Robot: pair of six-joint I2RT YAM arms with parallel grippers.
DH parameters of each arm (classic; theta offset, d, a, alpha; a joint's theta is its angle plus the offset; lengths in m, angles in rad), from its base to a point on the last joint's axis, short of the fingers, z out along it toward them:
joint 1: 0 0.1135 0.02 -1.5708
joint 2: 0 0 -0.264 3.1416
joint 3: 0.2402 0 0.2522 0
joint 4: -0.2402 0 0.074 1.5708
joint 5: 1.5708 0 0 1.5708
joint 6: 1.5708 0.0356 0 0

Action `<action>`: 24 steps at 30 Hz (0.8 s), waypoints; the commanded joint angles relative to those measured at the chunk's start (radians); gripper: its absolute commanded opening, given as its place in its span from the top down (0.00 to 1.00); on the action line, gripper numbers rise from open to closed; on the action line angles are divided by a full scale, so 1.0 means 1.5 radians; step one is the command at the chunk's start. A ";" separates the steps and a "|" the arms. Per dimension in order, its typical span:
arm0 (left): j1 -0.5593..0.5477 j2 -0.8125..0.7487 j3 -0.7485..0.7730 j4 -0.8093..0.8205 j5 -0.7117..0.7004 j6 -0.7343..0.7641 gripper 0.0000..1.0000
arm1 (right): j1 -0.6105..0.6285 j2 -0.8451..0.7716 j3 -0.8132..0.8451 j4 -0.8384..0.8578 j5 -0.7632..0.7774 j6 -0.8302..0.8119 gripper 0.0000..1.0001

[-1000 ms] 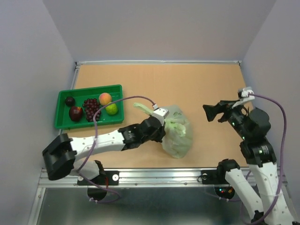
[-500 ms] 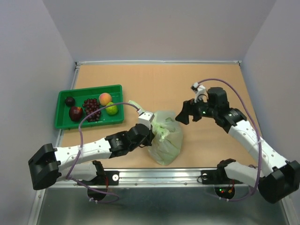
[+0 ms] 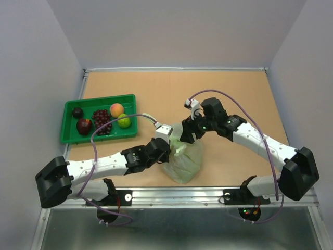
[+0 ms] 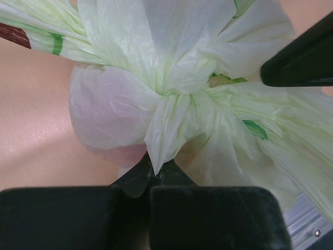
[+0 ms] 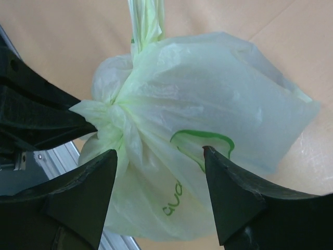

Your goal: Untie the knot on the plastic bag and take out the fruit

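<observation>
Crinkly translucent plastic bag [image 3: 185,160], matt wood-look table [image 3: 208,88]

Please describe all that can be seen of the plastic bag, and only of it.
The plastic bag is thin, crinkly, translucent pale green film with darker green print. It is tied shut: its top is bunched into the knot, and it bulges with rounded contents. It lies on the tan table near the front edge. The left gripper is shut on a fold next to the knot; the right gripper stands open above the bag.
</observation>
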State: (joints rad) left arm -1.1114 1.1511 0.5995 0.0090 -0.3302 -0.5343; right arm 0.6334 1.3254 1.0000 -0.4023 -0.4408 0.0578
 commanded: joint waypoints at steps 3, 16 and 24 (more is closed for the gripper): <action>-0.004 -0.014 0.032 0.012 -0.022 0.013 0.99 | 0.026 0.050 0.047 0.053 0.024 -0.031 0.28; 0.078 -0.037 0.025 -0.077 -0.112 -0.063 1.00 | -0.004 0.002 0.037 0.070 0.409 0.046 1.00; 0.288 -0.084 -0.001 -0.010 -0.052 -0.139 1.00 | -0.135 -0.148 -0.070 0.071 0.427 0.195 1.00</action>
State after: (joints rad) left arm -0.7460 1.0622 0.6064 -0.0280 -0.3855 -0.6861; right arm 0.4564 1.1866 0.9493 -0.3210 0.1108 0.2707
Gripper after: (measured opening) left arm 0.025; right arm 0.012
